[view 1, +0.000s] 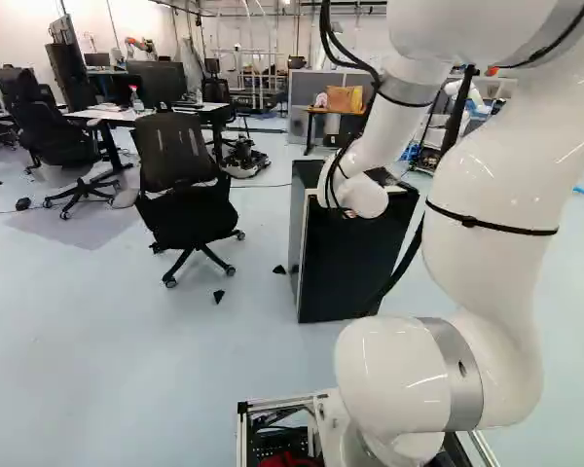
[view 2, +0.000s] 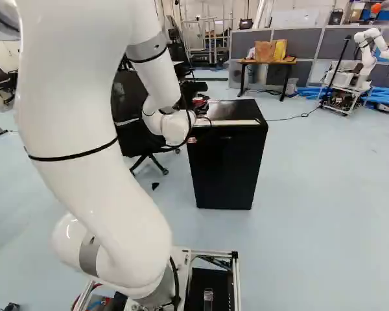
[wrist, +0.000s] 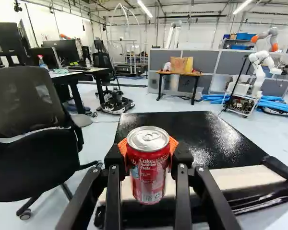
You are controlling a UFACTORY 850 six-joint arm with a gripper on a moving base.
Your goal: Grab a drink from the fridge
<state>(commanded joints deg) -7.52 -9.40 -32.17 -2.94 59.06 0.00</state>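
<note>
The gripper (wrist: 148,154) is clamped on the red can (wrist: 148,167), upright between its 2 orange pads, out of the fridge (view 2: 227,170) and seemingly held up near its top front edge. To finish well, the arm should keep the can level and the squeeze just firm enough not to dent it, easing back clear of fridge and chair (wrist: 31,127).

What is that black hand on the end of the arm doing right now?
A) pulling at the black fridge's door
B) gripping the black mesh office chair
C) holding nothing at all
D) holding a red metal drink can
D: the black two-fingered hand has its orange pads on either side of the red metal can.
</note>
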